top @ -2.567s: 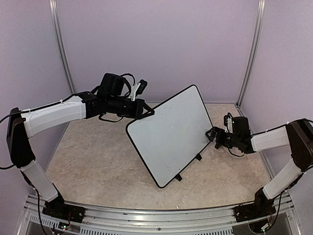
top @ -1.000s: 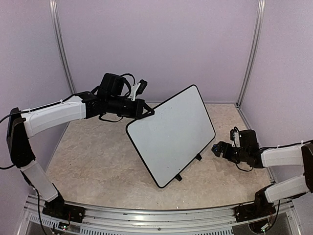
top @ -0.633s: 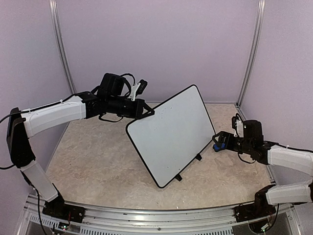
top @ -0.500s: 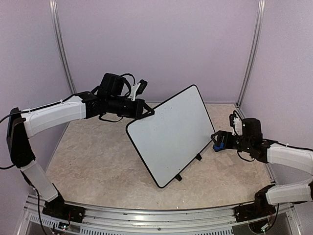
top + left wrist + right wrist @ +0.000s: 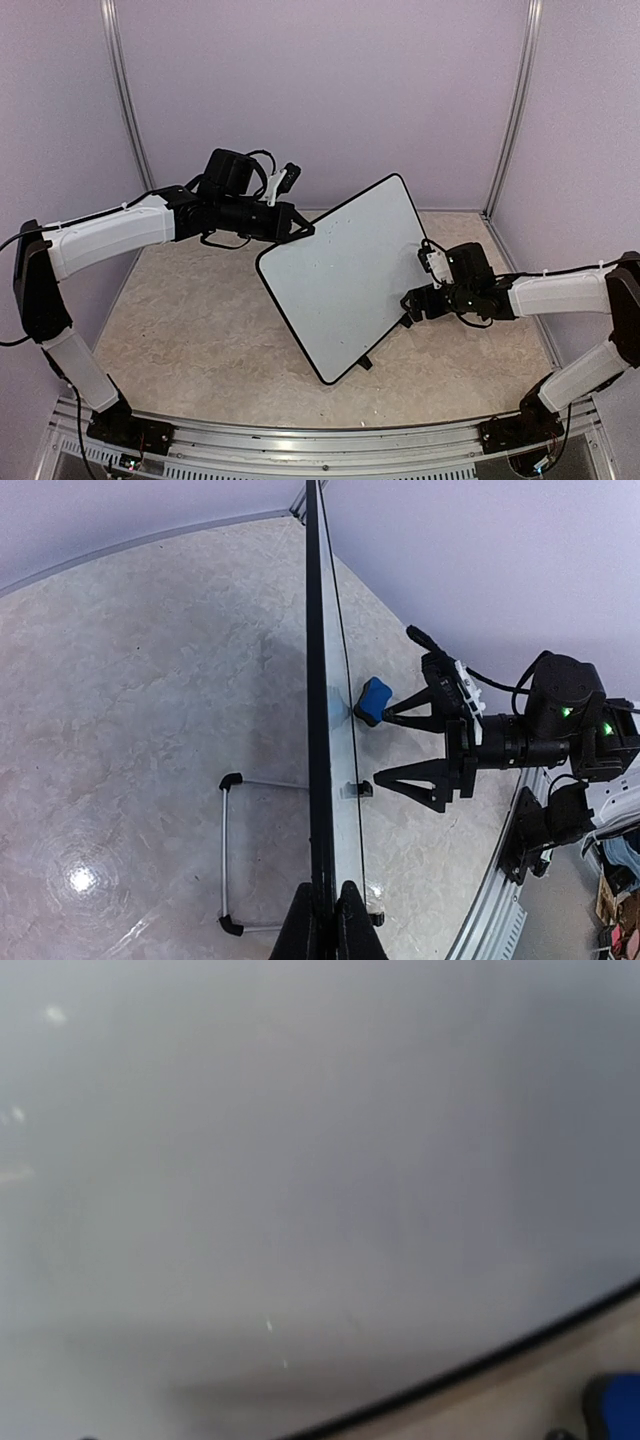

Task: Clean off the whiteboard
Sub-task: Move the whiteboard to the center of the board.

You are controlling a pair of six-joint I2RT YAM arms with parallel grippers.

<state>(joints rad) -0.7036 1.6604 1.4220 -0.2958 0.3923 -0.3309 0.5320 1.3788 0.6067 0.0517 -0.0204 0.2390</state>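
The whiteboard (image 5: 345,275) stands tilted on the table, its white face toward my right arm. My left gripper (image 5: 300,228) is shut on its upper left rim; in the left wrist view both fingertips (image 5: 300,920) clamp the black edge (image 5: 315,680). My right gripper (image 5: 410,305) is at the board's lower right edge, close to the face. The left wrist view shows it (image 5: 385,745) open, its fingers wide apart. A small blue eraser (image 5: 372,700) sits at the tip of the far finger, against the board. The right wrist view is filled by the board (image 5: 300,1160), with the eraser (image 5: 615,1400) at its corner.
The board's wire stand (image 5: 225,850) rests on the table behind it, and two black clip feet (image 5: 365,362) sit at its lower edge. Lilac walls with metal posts (image 5: 510,110) enclose the marbled table (image 5: 200,320). A metal rail (image 5: 320,440) runs along the front.
My right arm has swung in from the right side of the table to the board's lower right edge. The left arm and the board have hardly moved.
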